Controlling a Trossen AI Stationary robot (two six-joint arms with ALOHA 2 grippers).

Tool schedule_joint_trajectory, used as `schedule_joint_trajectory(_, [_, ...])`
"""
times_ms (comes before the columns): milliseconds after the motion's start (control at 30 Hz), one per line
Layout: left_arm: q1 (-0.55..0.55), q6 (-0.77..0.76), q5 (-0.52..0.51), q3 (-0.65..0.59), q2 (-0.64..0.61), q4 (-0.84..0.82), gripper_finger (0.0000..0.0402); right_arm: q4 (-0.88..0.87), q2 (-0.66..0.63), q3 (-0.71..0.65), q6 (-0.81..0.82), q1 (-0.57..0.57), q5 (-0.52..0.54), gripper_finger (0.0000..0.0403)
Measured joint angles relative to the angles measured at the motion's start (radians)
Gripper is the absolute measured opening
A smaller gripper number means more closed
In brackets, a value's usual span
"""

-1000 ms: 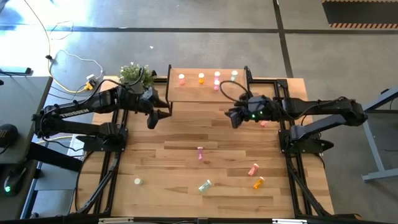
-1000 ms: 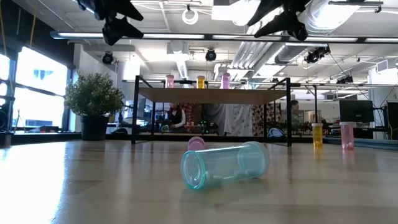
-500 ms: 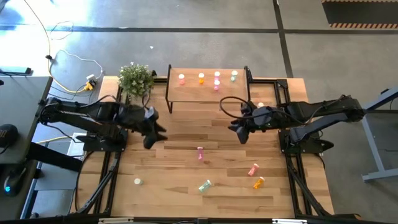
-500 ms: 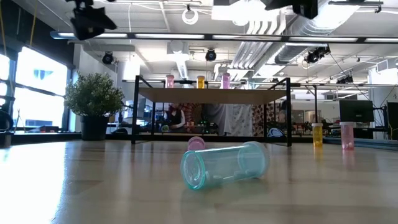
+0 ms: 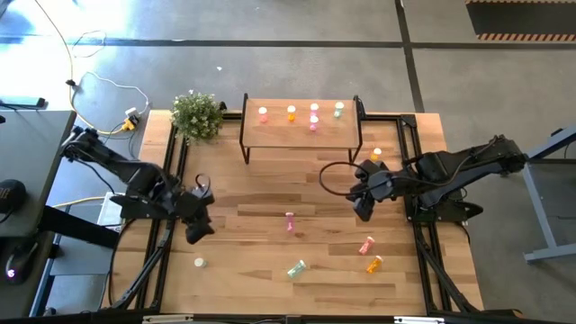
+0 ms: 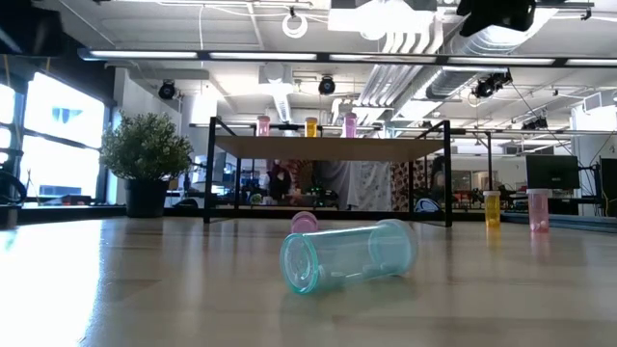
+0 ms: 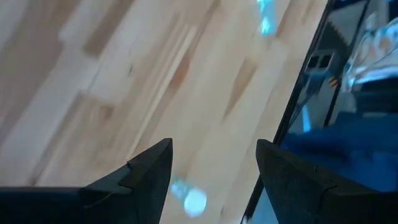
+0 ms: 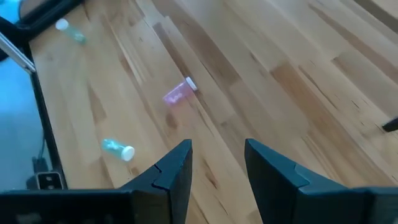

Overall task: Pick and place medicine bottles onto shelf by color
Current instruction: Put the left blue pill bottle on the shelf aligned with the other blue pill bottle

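The shelf [image 5: 301, 133] stands at the table's far middle on black legs. Several bottles stand on it: pink [image 5: 263, 114], orange [image 5: 292, 113] and green [image 5: 338, 110]. On the table a pink bottle [image 5: 289, 221], a green one [image 5: 296, 268], a pale red one [image 5: 366, 245] and an orange one [image 5: 373, 264] lie on their sides. A pale bottle [image 5: 199, 263] lies near left. My left gripper [image 5: 194, 232] is open and empty above the table's left part. My right gripper [image 5: 364, 211] is open and empty, right of the pink bottle [image 8: 179, 92].
A potted plant [image 5: 196, 114] stands at the far left corner. An orange bottle [image 5: 376, 155] stands upright right of the shelf. In the low view the green bottle [image 6: 347, 255] lies nearest. Bare wood lies between the shelf and the lying bottles.
My left gripper has moved from beside the shelf's left end toward the table's near left. My right gripper has moved from the shelf's right front toward the near edge and a little right. No bottle has moved.
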Motion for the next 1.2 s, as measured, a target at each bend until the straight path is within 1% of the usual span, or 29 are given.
schedule_joint_trajectory(133, [-0.091,-0.077,-0.036,0.000,0.006,-0.053,0.0223,-0.009,0.000,0.000,0.000,0.000,0.000,0.0137])
schedule_joint_trajectory(233, [-0.150,-0.114,-0.054,0.000,0.027,-0.060,0.0223,-0.009,0.000,0.000,0.000,0.000,0.000,0.0137])
schedule_joint_trajectory(533, [-0.322,-0.158,-0.057,0.000,0.206,-0.036,0.0223,-0.008,0.000,-0.002,-0.023,0.000,0.023,0.0137])
schedule_joint_trajectory(600, [-0.370,-0.190,-0.088,0.000,0.238,-0.001,0.0223,-0.009,0.000,-0.002,-0.026,0.000,0.038,0.0137])
schedule_joint_trajectory(667, [-0.429,-0.243,-0.136,0.000,0.268,0.032,0.0223,-0.008,0.000,-0.002,-0.027,0.000,0.049,0.0137])
schedule_joint_trajectory(733, [-0.492,-0.322,-0.169,0.000,0.292,0.030,0.0223,-0.008,0.000,-0.002,-0.027,0.000,0.052,0.0137])
schedule_joint_trajectory(900, [-0.648,-0.543,-0.196,0.000,0.339,0.039,0.0223,-0.008,0.000,-0.002,-0.027,0.000,0.051,0.0137])
schedule_joint_trajectory(967, [-0.695,-0.608,-0.229,0.000,0.371,0.052,0.0223,-0.008,0.000,-0.002,-0.027,0.000,0.052,0.0137])
schedule_joint_trajectory(1033, [-0.724,-0.668,-0.279,0.000,0.406,0.054,0.0223,-0.008,0.000,-0.002,-0.027,0.000,0.059,0.0137])
schedule_joint_trajectory(1100, [-0.737,-0.705,-0.307,0.000,0.449,0.054,0.0223,-0.008,0.000,-0.002,-0.027,0.000,0.062,0.0137])
schedule_joint_trajectory(1200, [-0.734,-0.715,-0.311,0.000,0.517,0.065,0.0223,-0.008,0.000,-0.002,-0.027,0.000,0.063,0.0137])
